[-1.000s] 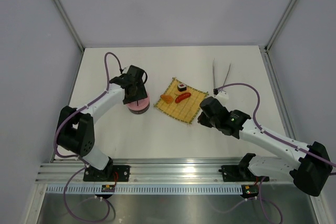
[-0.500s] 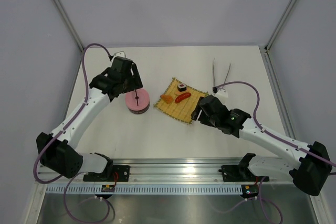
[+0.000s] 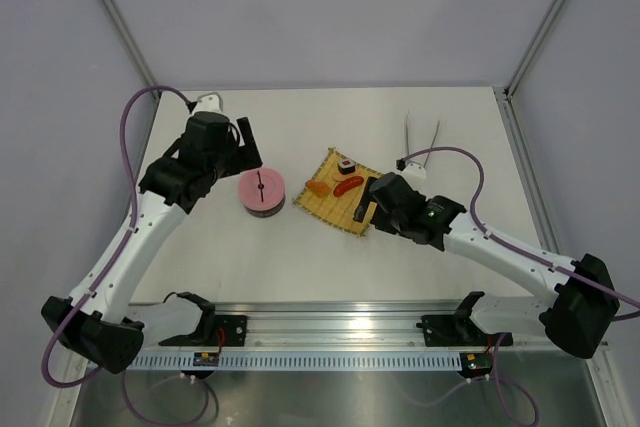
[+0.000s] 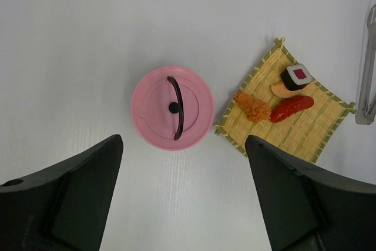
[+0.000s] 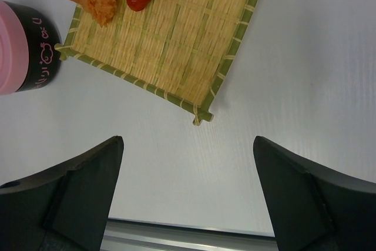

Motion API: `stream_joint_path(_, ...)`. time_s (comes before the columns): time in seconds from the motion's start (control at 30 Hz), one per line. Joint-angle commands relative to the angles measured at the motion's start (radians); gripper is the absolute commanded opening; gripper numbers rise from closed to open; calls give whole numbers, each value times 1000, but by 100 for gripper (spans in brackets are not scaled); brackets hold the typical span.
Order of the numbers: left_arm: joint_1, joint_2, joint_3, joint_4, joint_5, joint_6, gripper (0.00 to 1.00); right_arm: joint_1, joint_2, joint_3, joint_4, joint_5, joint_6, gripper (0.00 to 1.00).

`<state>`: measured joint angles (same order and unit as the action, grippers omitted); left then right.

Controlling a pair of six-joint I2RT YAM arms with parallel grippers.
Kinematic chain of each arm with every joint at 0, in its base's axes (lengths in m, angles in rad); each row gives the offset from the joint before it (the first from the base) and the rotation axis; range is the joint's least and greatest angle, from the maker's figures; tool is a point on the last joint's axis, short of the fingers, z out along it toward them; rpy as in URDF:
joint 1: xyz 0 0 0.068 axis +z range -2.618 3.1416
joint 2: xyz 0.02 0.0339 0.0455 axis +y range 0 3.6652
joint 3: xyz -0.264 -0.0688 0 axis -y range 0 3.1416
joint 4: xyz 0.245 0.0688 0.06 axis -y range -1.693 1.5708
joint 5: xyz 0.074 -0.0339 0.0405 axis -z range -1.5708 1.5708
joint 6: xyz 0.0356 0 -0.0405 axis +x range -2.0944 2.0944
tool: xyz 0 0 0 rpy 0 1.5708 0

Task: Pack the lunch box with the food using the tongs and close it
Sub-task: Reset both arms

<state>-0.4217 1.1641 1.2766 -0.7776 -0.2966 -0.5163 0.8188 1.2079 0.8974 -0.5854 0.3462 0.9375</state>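
The lunch box [image 3: 262, 190] stands left of centre with its pink lid [image 4: 172, 107] on it; its dark wall [image 5: 35, 57] shows in the right wrist view. On the bamboo mat [image 3: 345, 211] lie the food pieces: a sushi roll [image 4: 297, 76], a red sausage [image 4: 292, 108] and an orange chunk [image 4: 253, 107]. The tongs [image 3: 420, 142] rest on the table behind the mat. My left gripper [image 3: 246, 144] hangs open high above the lunch box, holding nothing. My right gripper [image 3: 366, 203] is open over the mat's near corner [image 5: 201, 116], also empty.
An aluminium rail [image 3: 330, 322] runs along the near table edge, and it also shows as the rail [image 5: 176, 227] in the right wrist view. Grey enclosure walls stand at the left, right and back. A purple cable [image 3: 455, 157] loops behind the right arm, close to the tongs.
The left gripper rose off the pink lid, drew back to the left and opened wider. The right gripper opened from shut and stayed over the mat's corner.
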Motion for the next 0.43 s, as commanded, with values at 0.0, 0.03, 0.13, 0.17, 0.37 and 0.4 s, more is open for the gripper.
stream_joint_path(0.0,-2,-37,17,5,13,70,92,-6,12,46,-13,5,-6,99)
stream_joint_path(0.03,-3,-38,15,3,17,82,93,-6,18,47,-16,8,7,100)
stream_joint_path(0.13,-5,-41,10,-5,33,88,94,-6,39,55,-25,1,6,99)
stream_joint_path(0.17,-5,-43,9,-5,39,88,95,-6,41,60,-28,-4,6,99)
stream_joint_path(0.37,-9,-53,12,-6,74,76,95,-6,-17,20,10,-1,3,99)
stream_joint_path(0.4,-8,-58,12,-2,74,78,95,-6,-31,21,-5,5,3,99)
